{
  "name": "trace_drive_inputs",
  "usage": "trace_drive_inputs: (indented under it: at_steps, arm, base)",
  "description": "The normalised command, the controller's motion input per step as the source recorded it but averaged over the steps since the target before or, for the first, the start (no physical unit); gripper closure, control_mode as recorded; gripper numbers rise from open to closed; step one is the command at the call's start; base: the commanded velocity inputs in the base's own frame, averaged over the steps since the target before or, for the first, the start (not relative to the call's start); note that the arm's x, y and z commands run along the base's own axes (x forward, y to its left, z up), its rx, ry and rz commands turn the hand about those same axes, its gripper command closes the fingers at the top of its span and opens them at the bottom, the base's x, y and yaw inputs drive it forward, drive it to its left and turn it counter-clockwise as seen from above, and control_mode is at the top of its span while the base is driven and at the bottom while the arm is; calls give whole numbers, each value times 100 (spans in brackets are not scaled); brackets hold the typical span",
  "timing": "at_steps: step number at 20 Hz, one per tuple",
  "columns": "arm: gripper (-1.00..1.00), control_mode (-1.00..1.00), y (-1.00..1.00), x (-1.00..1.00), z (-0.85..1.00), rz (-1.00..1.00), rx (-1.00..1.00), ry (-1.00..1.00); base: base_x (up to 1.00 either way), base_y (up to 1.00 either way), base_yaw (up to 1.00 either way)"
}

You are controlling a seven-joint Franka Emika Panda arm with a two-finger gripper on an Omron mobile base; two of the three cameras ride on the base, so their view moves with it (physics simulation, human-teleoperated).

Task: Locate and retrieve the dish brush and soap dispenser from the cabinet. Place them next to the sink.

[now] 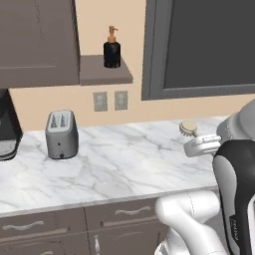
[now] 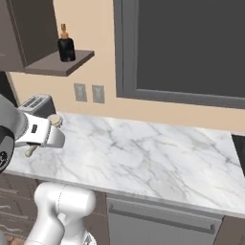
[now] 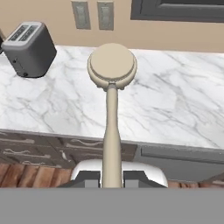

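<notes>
Closest, in the hand view: tool [image 3: 112, 178] clamped shut on the brush [image 3: 112, 83], pale handle running up from between the dark tips, round tan head held out above the bench [image 3: 175, 109]. Below the head, drawer fronts under the bench edge and a strip of wood floor at the lower left.

From the left base view: brush head [image 1: 189, 128] showing just past the white wrist, handle hidden by the arm; tips themselves hard to make out here. From the right base view: brush head [image 2: 55, 119] peeking over the wrist, handle end sticking out below it, toaster [image 2: 36, 105] partly covered behind the arm.

Further out: white marble bench [image 1: 124, 164], toaster [image 1: 62, 134] standing on its left part, a dark appliance [image 1: 7, 129] cut off at the left edge. Two wall outlets [image 1: 110, 100] on the tan wall above.

Higher up: soap [image 1: 112, 48] upright on the grey-brown shelf [image 1: 97, 72], near its front right corner, beside the dark cabinet [image 1: 37, 40]; seen also from the right [image 2: 66, 45]. Large dark-framed window [image 2: 182, 48] to the right. At the far right edge of the right base view, a dark sliver cut off beyond the marble, too little to identify.
</notes>
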Motion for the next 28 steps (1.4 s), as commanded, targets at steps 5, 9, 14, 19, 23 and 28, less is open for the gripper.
trace_drive_inputs:
  at_steps: [5, 9, 14, 19, 23, 28]
  arm:
    - [100, 100, 0, 0, 0, 0, 0, 0]
    - [100, 100, 0, 0, 0, 0, 0, 0]
    - [100, 100, 0, 0, 0, 0, 0, 0]
    - [100, 100, 0, 0, 0, 0, 0, 0]
    - [100, 100, 0, 0, 0, 0, 0, 0]
    - [100, 100, 0, 0, 0, 0, 0, 0]
  base:
    - [20, -63, -15]
    - [35, -38, -21]
    - [22, -32, -14]
    - [27, -20, -10]
    - [24, -39, -6]
    - [23, -44, 0]
